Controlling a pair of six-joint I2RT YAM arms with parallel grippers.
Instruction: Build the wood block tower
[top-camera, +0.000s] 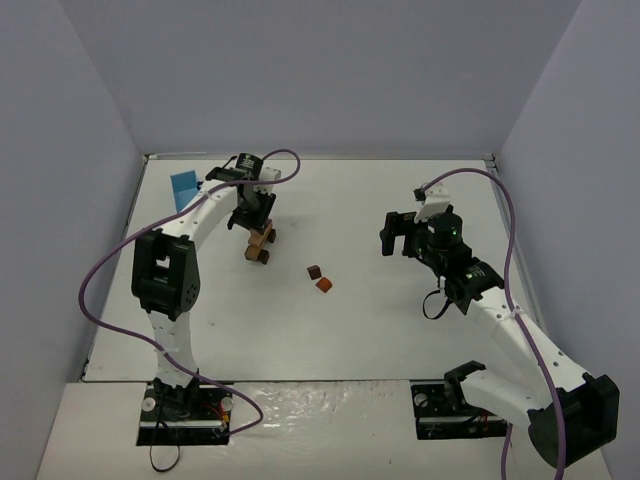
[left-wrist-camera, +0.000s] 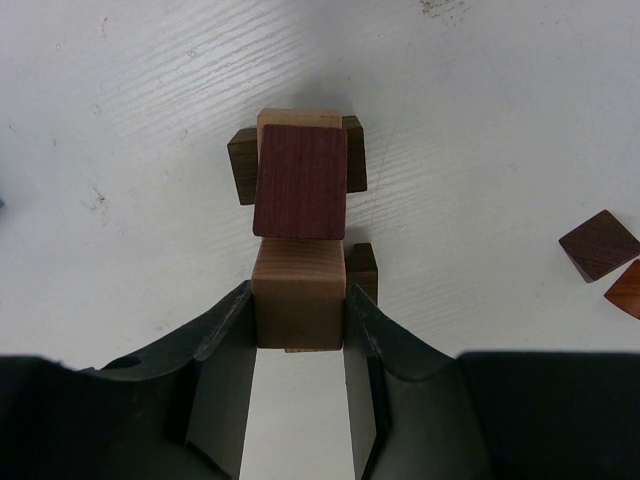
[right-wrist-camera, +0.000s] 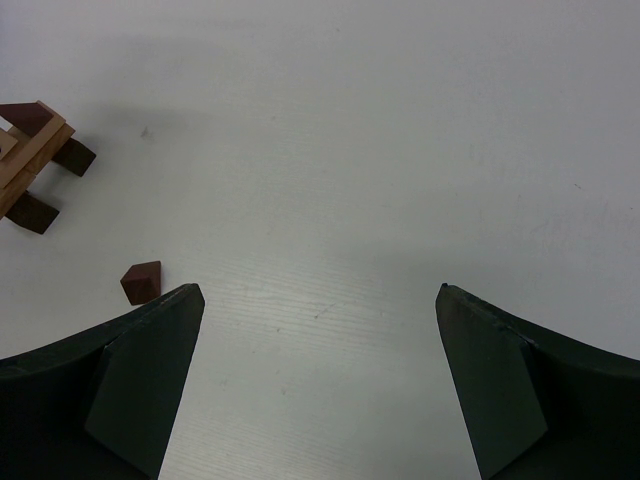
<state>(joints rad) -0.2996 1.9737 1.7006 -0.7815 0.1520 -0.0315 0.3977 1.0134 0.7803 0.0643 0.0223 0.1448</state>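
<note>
The tower (top-camera: 260, 243) is a small stack at the left middle of the table. In the left wrist view it shows dark brown bars (left-wrist-camera: 243, 165) at the bottom, a tan piece (left-wrist-camera: 298, 118) across them and a dark reddish block (left-wrist-camera: 300, 182) on top. My left gripper (left-wrist-camera: 298, 312) is shut on a brown cube (left-wrist-camera: 298, 290) at the near end of the stack, with a sliver of tan showing under it. My left gripper also shows in the top view (top-camera: 250, 215). My right gripper (right-wrist-camera: 320, 300) is open and empty over bare table, and in the top view (top-camera: 400, 235) it is at the right.
Two loose blocks lie right of the tower: a dark brown one (top-camera: 314, 271) and a reddish-orange one (top-camera: 324, 284). Both show in the left wrist view (left-wrist-camera: 598, 244) (left-wrist-camera: 625, 288). A light blue box (top-camera: 184, 186) stands at the back left. Walls enclose the table.
</note>
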